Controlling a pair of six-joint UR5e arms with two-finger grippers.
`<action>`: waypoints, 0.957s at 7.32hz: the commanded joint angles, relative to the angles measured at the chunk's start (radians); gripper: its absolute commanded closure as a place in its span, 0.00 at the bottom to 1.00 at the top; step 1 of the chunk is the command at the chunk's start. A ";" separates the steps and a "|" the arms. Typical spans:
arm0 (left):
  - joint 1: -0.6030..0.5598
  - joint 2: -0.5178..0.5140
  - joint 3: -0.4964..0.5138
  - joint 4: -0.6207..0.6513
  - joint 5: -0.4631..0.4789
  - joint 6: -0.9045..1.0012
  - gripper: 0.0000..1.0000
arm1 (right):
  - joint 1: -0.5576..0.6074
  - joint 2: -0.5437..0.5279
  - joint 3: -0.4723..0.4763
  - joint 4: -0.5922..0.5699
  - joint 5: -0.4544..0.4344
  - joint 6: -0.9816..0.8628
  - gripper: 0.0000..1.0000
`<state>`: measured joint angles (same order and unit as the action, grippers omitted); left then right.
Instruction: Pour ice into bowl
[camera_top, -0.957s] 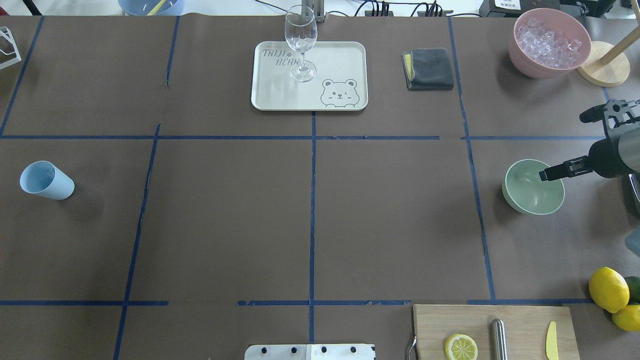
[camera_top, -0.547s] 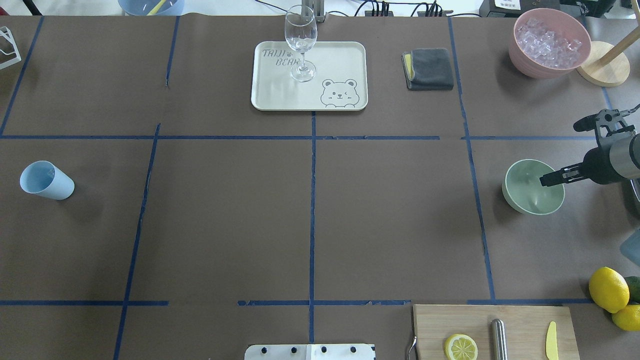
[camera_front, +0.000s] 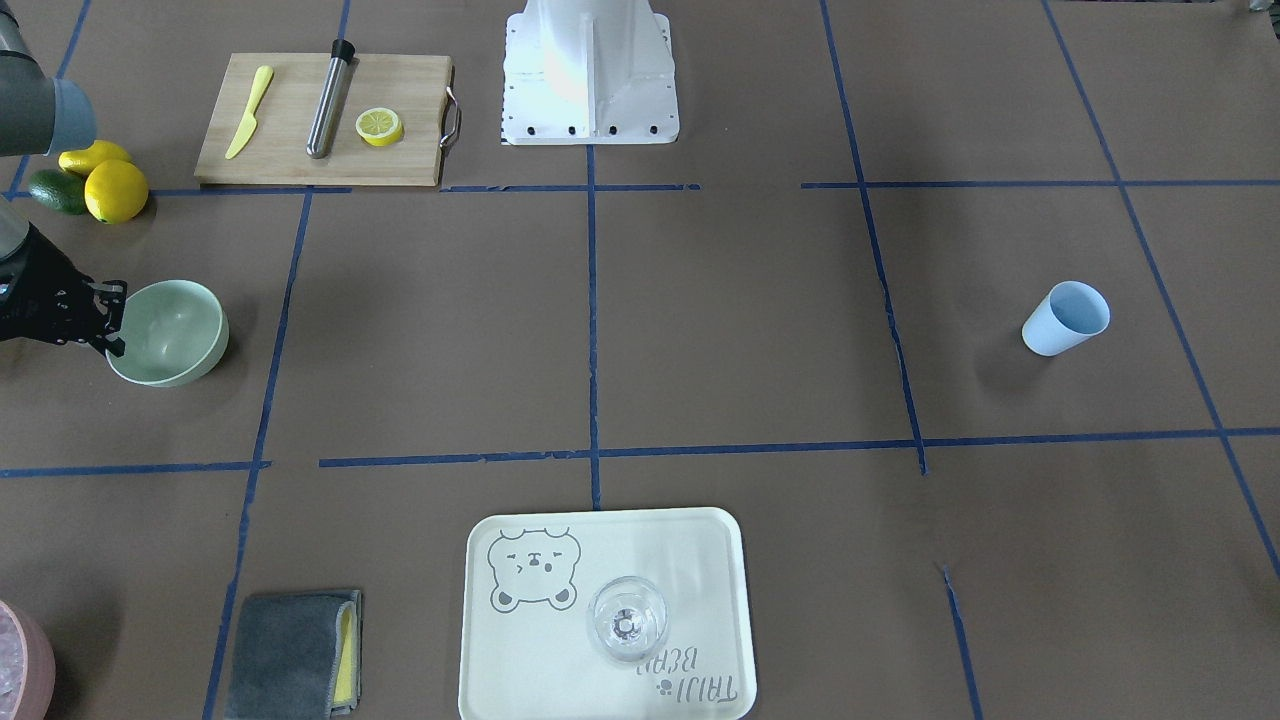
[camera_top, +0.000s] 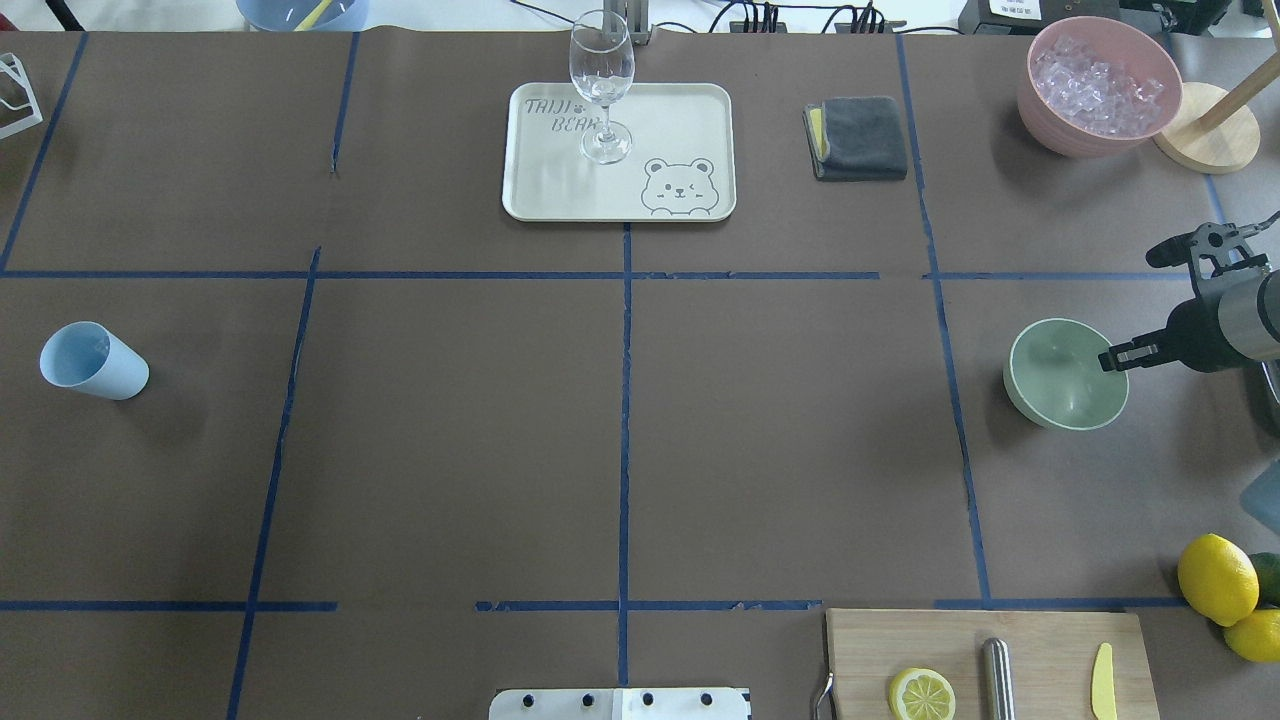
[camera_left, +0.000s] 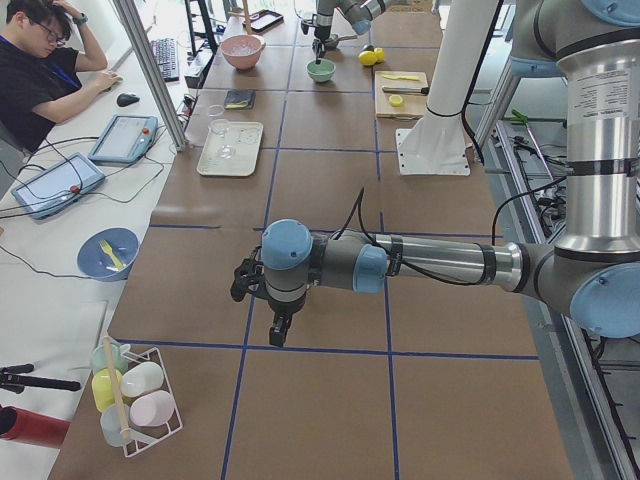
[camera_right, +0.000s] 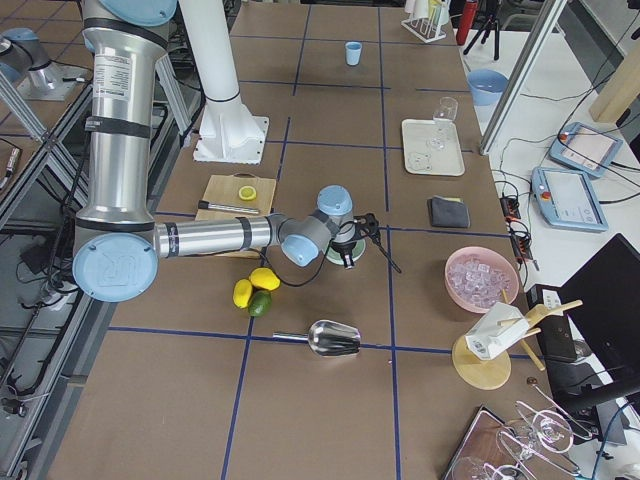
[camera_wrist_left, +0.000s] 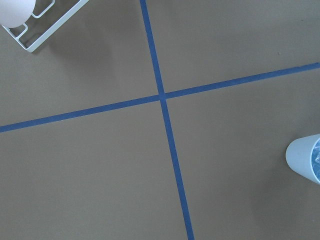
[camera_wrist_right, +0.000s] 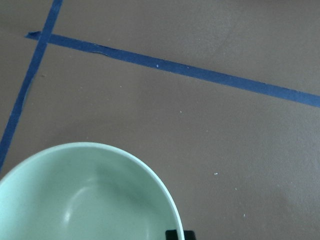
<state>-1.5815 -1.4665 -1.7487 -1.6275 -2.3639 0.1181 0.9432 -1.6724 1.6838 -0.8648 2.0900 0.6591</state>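
We're looking at a robotics lab cell, not a kitchen. We're seeing two industrial arms (camera_left: 430, 265) rising off a white pedestal (camera_front: 590, 70) at the table (camera_top: 450, 450) edge. Brown paper is covering the table and blue tape (camera_top: 624, 400) is dividing it into a grid. Teach pendants (camera_left: 122, 138) are lying on a side desk (camera_left: 50, 290), where a person (camera_left: 35, 80) is sitting by a keyboard (camera_left: 165, 58). Aluminium frame posts (camera_left: 150, 70) and cables (camera_top: 760, 18) are ringing it. A cutting board (camera_top: 985, 660) and lemons (camera_top: 1215, 578) are among the kitchen bits we're spotting.

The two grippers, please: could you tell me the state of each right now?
Left gripper: holding nothing, but whether it's open or closed cannot be told; it shows only in the side view.
Right gripper: nearly closed, gripping the rim of the mint-green bowl.
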 joint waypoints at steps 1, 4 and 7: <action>0.000 0.000 0.000 0.000 0.000 0.000 0.00 | -0.004 0.023 0.028 0.001 0.005 0.048 1.00; -0.002 0.001 -0.005 0.000 0.000 0.000 0.00 | -0.038 0.208 0.034 -0.013 0.030 0.230 1.00; -0.002 0.000 -0.006 0.000 -0.003 0.000 0.00 | -0.182 0.447 0.031 -0.128 -0.008 0.434 1.00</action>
<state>-1.5820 -1.4662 -1.7543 -1.6275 -2.3652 0.1181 0.8203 -1.3320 1.7151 -0.9209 2.1057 1.0188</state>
